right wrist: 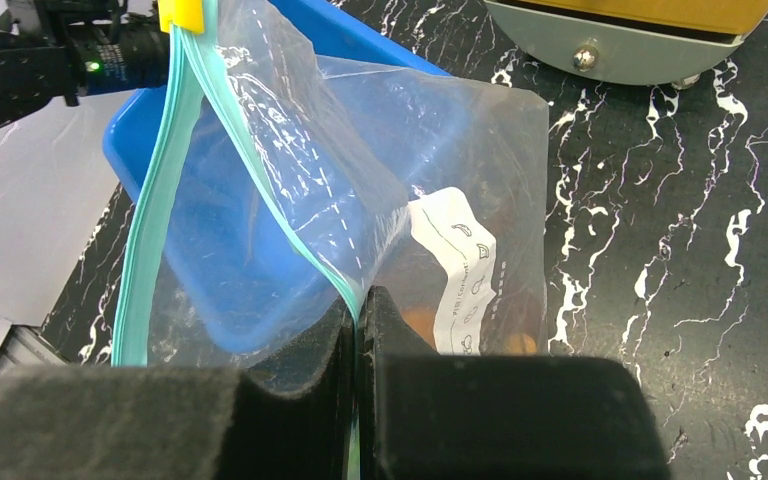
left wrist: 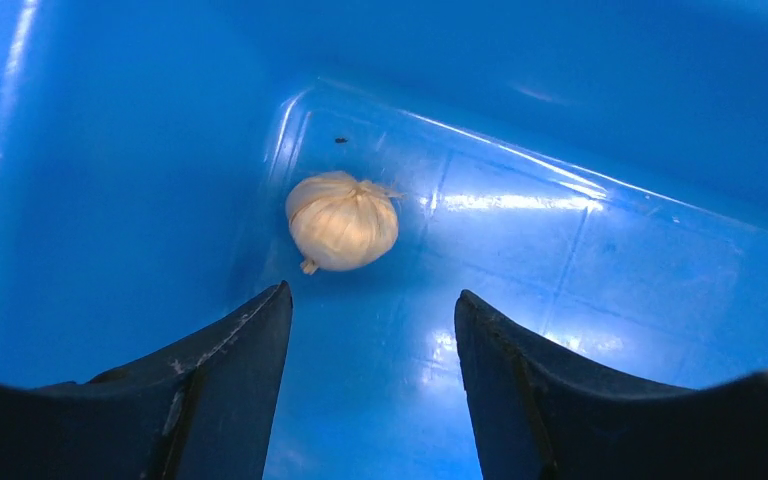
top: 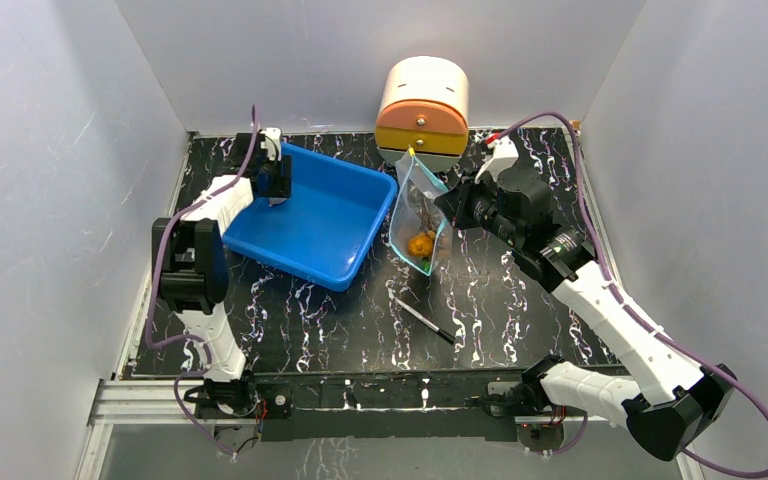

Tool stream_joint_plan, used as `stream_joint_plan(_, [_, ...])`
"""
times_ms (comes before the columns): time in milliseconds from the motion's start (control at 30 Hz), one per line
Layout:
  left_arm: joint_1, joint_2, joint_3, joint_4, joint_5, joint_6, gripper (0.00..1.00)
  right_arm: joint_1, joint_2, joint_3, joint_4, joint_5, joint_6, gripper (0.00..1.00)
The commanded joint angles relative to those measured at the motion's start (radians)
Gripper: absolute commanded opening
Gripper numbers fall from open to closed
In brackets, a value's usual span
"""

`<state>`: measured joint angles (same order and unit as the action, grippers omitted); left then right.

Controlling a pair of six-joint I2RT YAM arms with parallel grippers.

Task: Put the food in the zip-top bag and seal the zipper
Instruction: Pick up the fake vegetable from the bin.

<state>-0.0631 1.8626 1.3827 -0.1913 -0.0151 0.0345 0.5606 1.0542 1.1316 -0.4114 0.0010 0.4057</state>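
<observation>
The clear zip-top bag (top: 416, 205) hangs upright beside the blue tray (top: 310, 235). My right gripper (top: 452, 208) is shut on one side of its teal zipper (right wrist: 150, 220); in the right wrist view the gripper (right wrist: 358, 302) pinches the strip. The bag (right wrist: 360, 130) has its mouth open, and a white label (right wrist: 457, 270) shows on it. An orange lump (top: 420, 245) and a brown twig cluster (top: 426, 212) lie inside the bag. A tan garlic-like lump (left wrist: 342, 221) sits in the tray's corner. My left gripper (left wrist: 372, 300) is open just short of it, at the tray's back left (top: 278, 185).
A thin black pen (top: 422, 320) lies on the marbled black table in front of the bag. An orange and white rounded container (top: 422, 105) stands at the back, just behind the bag. A yellow slider tab (right wrist: 180, 14) sits at the zipper's far end.
</observation>
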Motion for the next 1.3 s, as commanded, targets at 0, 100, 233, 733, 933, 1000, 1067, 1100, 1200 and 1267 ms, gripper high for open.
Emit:
stream_joint_plan(0, [-0.006, 0.044, 0.048, 0.043, -0.018, 0.034, 0.60, -0.005, -0.011, 0.051, 0.028, 0.012, 0.013, 0.00])
stream_joint_plan(100, [-0.007, 0.068, 0.052, 0.064, -0.023, 0.033, 0.61, -0.004, -0.013, 0.055, 0.026, 0.020, 0.008, 0.00])
stream_joint_plan(233, [-0.007, 0.098, 0.061, 0.071, -0.039, 0.040, 0.64, -0.005, -0.009, 0.057, 0.025, 0.022, 0.002, 0.00])
stream_joint_plan(733, [-0.008, 0.183, 0.104, 0.100, -0.091, 0.077, 0.64, -0.005, -0.017, 0.054, 0.025, 0.030, -0.003, 0.00])
stream_joint_plan(933, [-0.007, 0.184, 0.112, 0.091, -0.057, 0.082, 0.54, -0.004, -0.018, 0.056, 0.024, 0.030, -0.003, 0.00])
stream_joint_plan(1000, [-0.007, 0.175, 0.101, 0.096, -0.038, 0.086, 0.48, -0.005, -0.019, 0.053, 0.025, 0.026, -0.002, 0.00])
stream_joint_plan(1067, [-0.009, 0.168, 0.094, 0.093, -0.033, 0.086, 0.41, -0.005, -0.020, 0.051, 0.025, 0.024, 0.001, 0.00])
stream_joint_plan(1100, [-0.009, 0.163, 0.093, 0.088, -0.031, 0.086, 0.37, -0.005, -0.020, 0.051, 0.024, 0.021, 0.003, 0.00])
stream_joint_plan(1200, [-0.012, 0.139, 0.078, 0.077, -0.020, 0.079, 0.33, -0.005, -0.026, 0.048, 0.023, 0.022, 0.007, 0.00])
stream_joint_plan(1267, [-0.014, 0.122, 0.064, 0.071, -0.017, 0.074, 0.33, -0.005, -0.029, 0.047, 0.024, 0.021, 0.010, 0.00])
